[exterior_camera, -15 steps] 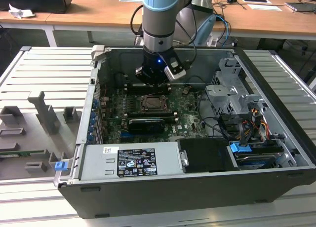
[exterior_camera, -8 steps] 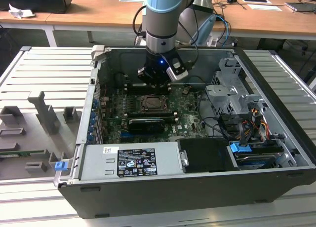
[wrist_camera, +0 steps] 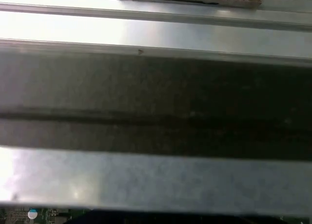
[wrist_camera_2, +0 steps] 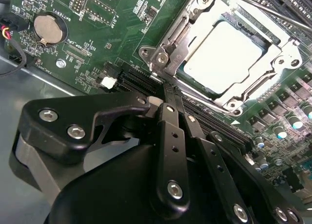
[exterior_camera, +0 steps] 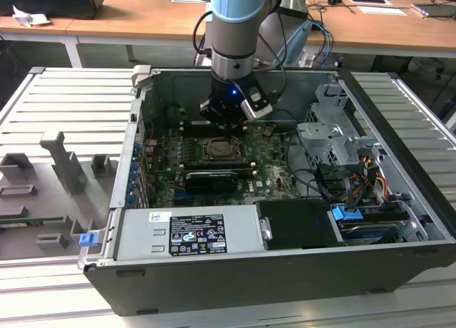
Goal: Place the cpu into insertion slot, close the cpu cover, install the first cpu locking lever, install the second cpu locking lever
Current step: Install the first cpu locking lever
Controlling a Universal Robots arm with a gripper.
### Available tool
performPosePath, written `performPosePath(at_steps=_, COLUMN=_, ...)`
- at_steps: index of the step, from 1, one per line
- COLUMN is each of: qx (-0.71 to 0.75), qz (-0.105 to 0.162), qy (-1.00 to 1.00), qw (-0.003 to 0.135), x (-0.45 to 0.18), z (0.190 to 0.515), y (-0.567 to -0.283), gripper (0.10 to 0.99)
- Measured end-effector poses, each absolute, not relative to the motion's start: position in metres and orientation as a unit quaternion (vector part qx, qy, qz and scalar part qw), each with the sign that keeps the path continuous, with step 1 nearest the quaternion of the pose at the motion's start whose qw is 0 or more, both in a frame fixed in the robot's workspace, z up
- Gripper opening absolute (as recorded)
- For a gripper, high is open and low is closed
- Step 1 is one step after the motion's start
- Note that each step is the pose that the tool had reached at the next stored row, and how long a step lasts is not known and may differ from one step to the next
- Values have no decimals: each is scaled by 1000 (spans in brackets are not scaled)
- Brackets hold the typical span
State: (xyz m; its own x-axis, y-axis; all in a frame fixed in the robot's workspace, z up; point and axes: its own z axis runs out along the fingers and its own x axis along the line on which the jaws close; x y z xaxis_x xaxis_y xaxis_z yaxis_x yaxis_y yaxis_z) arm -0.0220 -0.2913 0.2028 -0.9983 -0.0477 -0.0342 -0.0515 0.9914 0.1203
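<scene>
in the exterior view, the pincer [exterior_camera: 226,111] hangs low inside the open computer case [exterior_camera: 399,221], just behind the insertion slot [exterior_camera: 221,150] on the green board [exterior_camera: 267,160]. in the second wrist view, the pincer's black fingers [wrist_camera_2: 170,118] are pressed together, holding nothing, beside the slot's corner. the cpu [wrist_camera_2: 223,56] sits in the slot, with the cpu cover [wrist_camera_2: 192,24] shut down around it.

The pale silver square cpu [wrist_camera_2: 222,56] lies flat in the silver-rimmed insertion slot [wrist_camera_2: 168,48], with the thin silver metal cpu cover [wrist_camera_2: 282,53] closed over its edges.
</scene>
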Motion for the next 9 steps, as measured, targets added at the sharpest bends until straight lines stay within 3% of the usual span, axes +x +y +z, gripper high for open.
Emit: performPosePath(at_steps=9, qx=-25, qz=58, qy=998, qw=16, x=-22, z=204, y=-291, gripper=106)
